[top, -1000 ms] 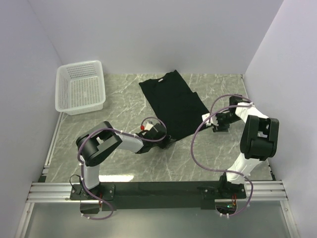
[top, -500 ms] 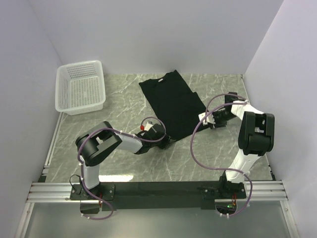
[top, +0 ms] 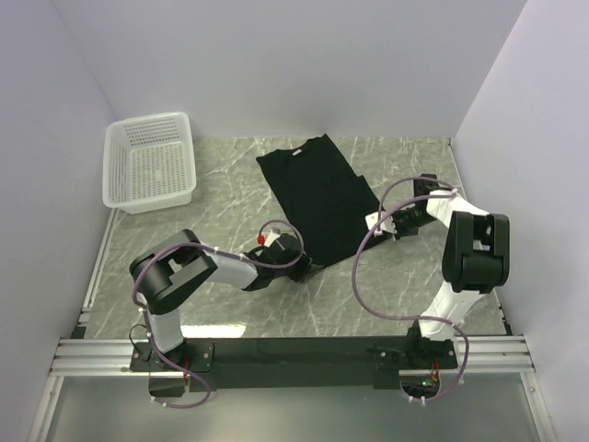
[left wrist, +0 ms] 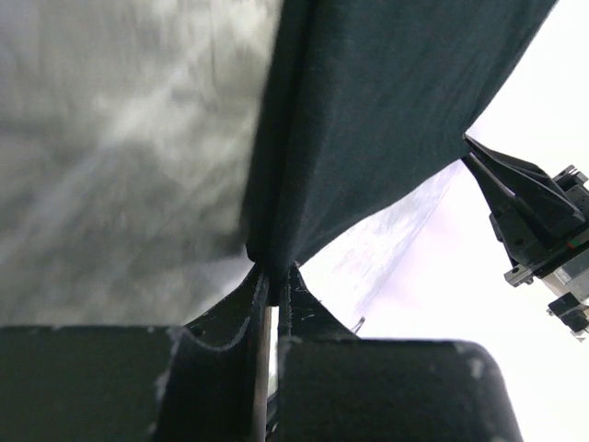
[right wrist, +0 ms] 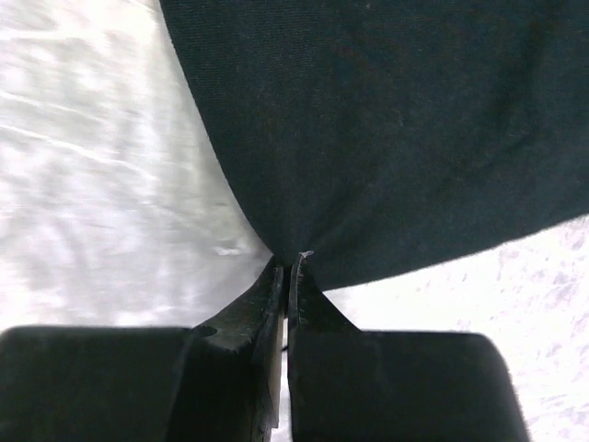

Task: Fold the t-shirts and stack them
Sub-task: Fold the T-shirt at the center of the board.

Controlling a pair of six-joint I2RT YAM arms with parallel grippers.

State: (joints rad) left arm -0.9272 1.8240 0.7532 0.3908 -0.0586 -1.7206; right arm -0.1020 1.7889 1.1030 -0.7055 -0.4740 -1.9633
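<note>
A black t-shirt (top: pixel 322 193) lies spread on the marble table, its collar toward the back. My left gripper (top: pixel 308 265) is shut on the shirt's near left hem corner; in the left wrist view the black cloth (left wrist: pixel 368 129) runs up from the pinched fingertips (left wrist: pixel 256 285). My right gripper (top: pixel 373 226) is shut on the near right hem corner, and in the right wrist view the fabric (right wrist: pixel 386 120) fans out from the closed jaws (right wrist: pixel 287 269).
A white mesh basket (top: pixel 150 162) stands at the back left of the table (top: pixel 386 304). Walls close in on three sides. The right arm's cable (top: pixel 363 267) loops over the table near the shirt's right corner.
My right gripper has moved left to the shirt's near right corner and shut on it. The left gripper has held its grip, shifting slightly.
</note>
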